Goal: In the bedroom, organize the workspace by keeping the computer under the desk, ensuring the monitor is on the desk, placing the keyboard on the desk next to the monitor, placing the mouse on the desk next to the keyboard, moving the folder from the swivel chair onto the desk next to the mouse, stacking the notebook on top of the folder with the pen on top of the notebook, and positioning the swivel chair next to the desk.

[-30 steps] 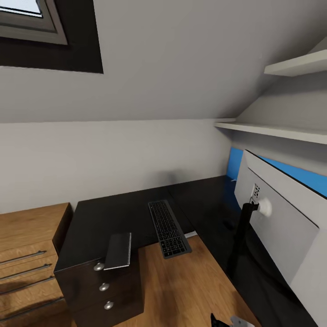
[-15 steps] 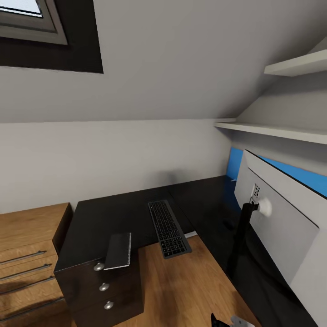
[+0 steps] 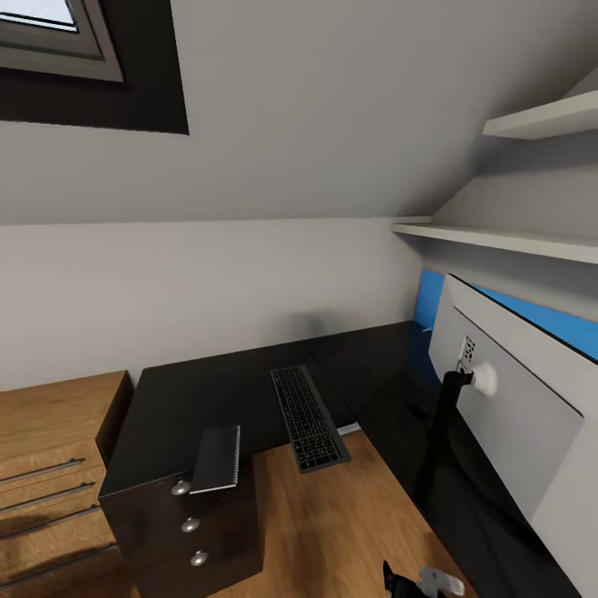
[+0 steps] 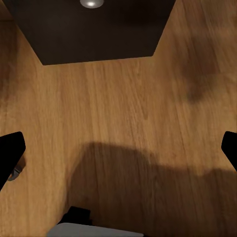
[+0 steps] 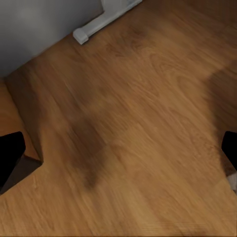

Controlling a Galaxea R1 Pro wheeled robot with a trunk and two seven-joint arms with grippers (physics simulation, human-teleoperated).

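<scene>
Looking down from the head cam at the desk (image 3: 208,390): glossy black L-shaped top in the corner under the sloped ceiling, black drawers (image 3: 195,531) with round silver knobs at its near left end.

Low light-wood cabinet (image 3: 50,465) sits just left of the desk, touching or nearly so; I can't tell which.

Monitor (image 3: 515,399) stands on the desk's right wing, pale grey back toward me, on its slim black stand. Blue strip (image 3: 531,320) shows along its top edge and behind its far end; can't tell what it belongs to.

Two white shelves (image 3: 498,241) on the right wall above the monitor. Window corner (image 3: 50,33) at upper left.

Keyboard (image 3: 308,417) lies flat on the desk near the inner corner, left of the monitor and apart from it, long axis pointing away from me, near end overhanging the desk edge above the wood floor (image 3: 332,531).

Dark notebook (image 3: 218,458) with a spiral edge lies at the front left edge of the desk above the drawers, overhanging a bit.

Small dark and grey bit of the robot (image 3: 419,581) shows at the bottom edge of the head view; can't tell which part.

Left gripper (image 4: 118,153): fingers wide apart, nothing between them, pointing at bare floor just in front of the black drawer face and one silver knob (image 4: 91,3).

Right gripper (image 5: 118,153): fingers also spread, nothing held, over floor near a white desk foot (image 5: 103,19).
</scene>
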